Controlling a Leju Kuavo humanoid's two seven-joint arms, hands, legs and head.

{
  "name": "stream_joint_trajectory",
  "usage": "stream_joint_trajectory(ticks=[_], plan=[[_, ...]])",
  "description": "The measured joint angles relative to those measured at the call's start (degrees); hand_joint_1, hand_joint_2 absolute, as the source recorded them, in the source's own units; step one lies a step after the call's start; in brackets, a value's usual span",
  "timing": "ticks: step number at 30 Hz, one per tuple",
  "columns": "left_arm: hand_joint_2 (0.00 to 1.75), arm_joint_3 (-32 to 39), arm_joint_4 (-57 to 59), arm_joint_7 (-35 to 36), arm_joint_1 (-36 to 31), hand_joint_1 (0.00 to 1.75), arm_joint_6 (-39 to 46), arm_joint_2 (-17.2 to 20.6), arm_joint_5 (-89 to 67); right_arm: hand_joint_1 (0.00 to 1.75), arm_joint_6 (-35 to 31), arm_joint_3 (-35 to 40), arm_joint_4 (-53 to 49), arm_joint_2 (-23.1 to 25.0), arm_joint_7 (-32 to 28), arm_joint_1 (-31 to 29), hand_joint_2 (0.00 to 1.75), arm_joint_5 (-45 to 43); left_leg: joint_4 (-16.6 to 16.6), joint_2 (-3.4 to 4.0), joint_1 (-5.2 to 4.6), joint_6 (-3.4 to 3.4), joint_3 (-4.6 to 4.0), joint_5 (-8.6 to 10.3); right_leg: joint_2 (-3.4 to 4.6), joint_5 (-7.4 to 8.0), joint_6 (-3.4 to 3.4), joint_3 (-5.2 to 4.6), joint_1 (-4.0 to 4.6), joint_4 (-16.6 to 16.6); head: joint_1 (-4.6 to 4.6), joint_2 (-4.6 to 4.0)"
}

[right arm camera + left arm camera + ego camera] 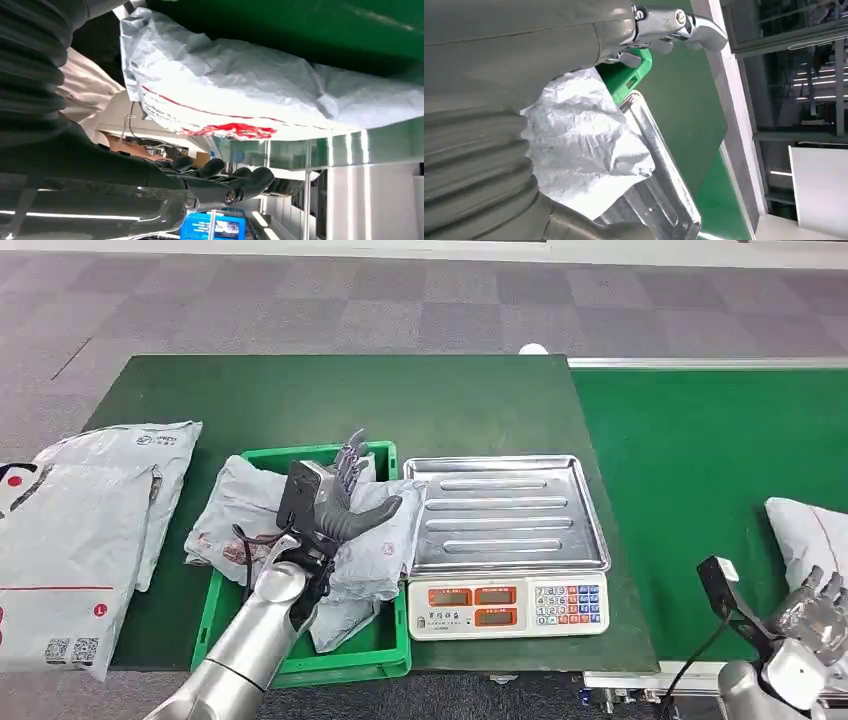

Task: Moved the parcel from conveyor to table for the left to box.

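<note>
Head: left hand (340,502) hovering fingers-spread, empty, over grey parcels in green box (385,652); right hand (815,608) open beside one parcel (805,535) on conveyor (690,480). Right wrist: fingers (235,182) apart, parcel (250,95) just beside.

Head cam sits high, looks fwd and down over the bench (300,390), green box (385,645), scale (505,530) and conveyor (700,460). Left wrist cam rides close behind the left hand (335,505), view turned sideways; shares box (626,80) and scale tray (659,200) w/ head cam. Right wrist cam is v. close, turned, low by the right hand (815,610); shares conveyor parcel (240,95) (810,535).
</note>
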Motion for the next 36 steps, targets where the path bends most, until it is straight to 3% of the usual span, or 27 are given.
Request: stream_joint_trajectory(ticks=[36], plan=[[1.75,0.79,-1.31,-0.11,1.69,0.0,0.02,0.09,0.15,0.0,2.6,-1.31,-3.37,-0.46,-0.02,1.17,1.75,0.28,-0.01,0.0,0.0,0.0,0.0,-0.01,0.0,-0.02,0.01,0.01,0.0,0.0,0.0,0.0]])
